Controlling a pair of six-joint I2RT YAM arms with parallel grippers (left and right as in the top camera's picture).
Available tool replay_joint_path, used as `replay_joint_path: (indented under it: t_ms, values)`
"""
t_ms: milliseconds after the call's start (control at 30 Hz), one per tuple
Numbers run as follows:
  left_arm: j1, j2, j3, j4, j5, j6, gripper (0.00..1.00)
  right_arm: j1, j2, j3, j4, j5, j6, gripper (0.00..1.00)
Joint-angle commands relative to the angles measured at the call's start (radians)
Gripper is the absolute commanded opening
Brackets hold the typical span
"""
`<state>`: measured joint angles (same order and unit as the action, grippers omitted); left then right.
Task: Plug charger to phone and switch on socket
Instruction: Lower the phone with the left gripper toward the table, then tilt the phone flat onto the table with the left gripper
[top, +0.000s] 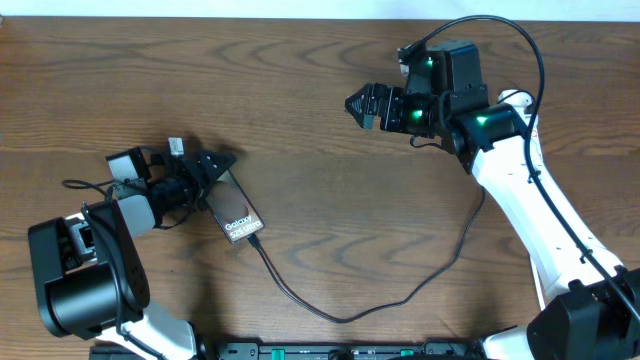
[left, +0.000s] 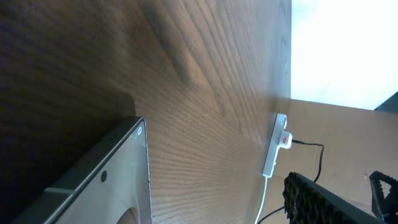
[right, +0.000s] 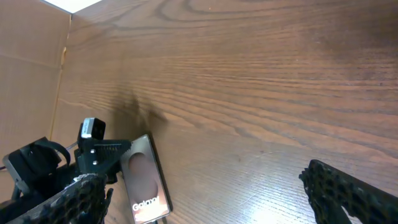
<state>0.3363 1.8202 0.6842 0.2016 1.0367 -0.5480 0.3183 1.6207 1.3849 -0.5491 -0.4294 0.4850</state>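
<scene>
The brown phone (top: 238, 213) lies flat on the table at the left, lettering up; it also shows in the right wrist view (right: 144, 180) and close up in the left wrist view (left: 106, 186). My left gripper (top: 213, 176) is open at the phone's upper end, with a wide gap beside the phone. The black charger cable (top: 345, 317) runs from the phone's lower end, where its plug tip (top: 258, 241) meets the phone, in a loop toward the right arm. The white socket (left: 276, 144) with a red switch shows in the left wrist view and, partly hidden by the right arm, in the overhead view. My right gripper (top: 358, 104) is open and empty.
A cardboard-brown surface (left: 348, 130) borders the wooden table behind the socket. The socket's white lead (left: 263, 199) and a thin black cable (left: 320, 163) run from it. The right arm (top: 530, 190) stretches along the right side.
</scene>
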Motion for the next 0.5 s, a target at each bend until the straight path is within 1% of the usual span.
replay_joint_path:
  t_ms: [0,467]
  values:
    - [0.003,0.056,-0.048,-0.06,-0.239,0.021,0.88,0.01,-0.012,0.006,0.003,0.01,-0.016,0.99]
    - [0.003,0.056,-0.047,-0.172,-0.4,0.02,0.88,0.01,-0.012,0.006,0.004,0.013,-0.016,0.99]
